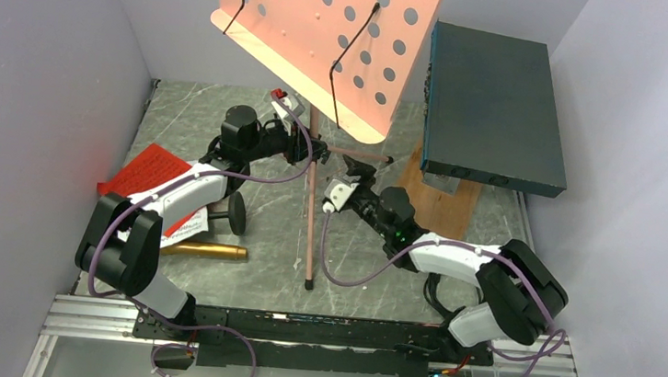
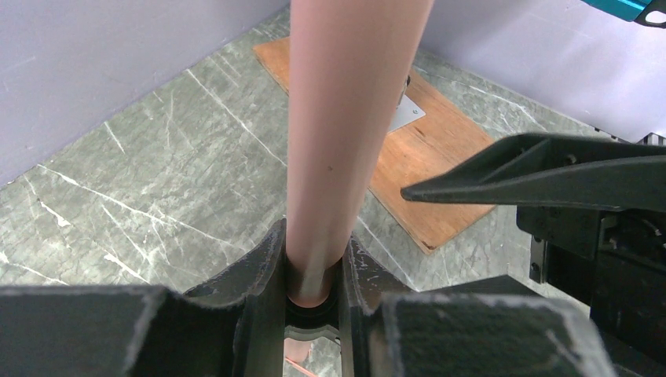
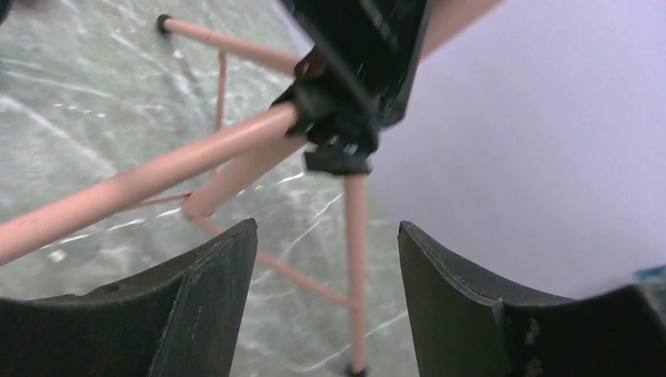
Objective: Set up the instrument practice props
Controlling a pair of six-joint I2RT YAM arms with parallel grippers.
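Observation:
The pink perforated music stand stands upright on its tripod legs in the middle of the table. My left gripper is shut on its pink pole, and the jaws press both sides of the tube. My right gripper hangs just right of the pole, open and holding nothing, facing the legs and their black hub. The red and white music sheets lie at the left. Beside them are the gold microphone and the small black mic stand.
A large dark teal box is raised above a wooden board at the back right, close behind my right arm. Grey walls close in the table on the left, back and right. One stand leg foot reaches toward the near rail.

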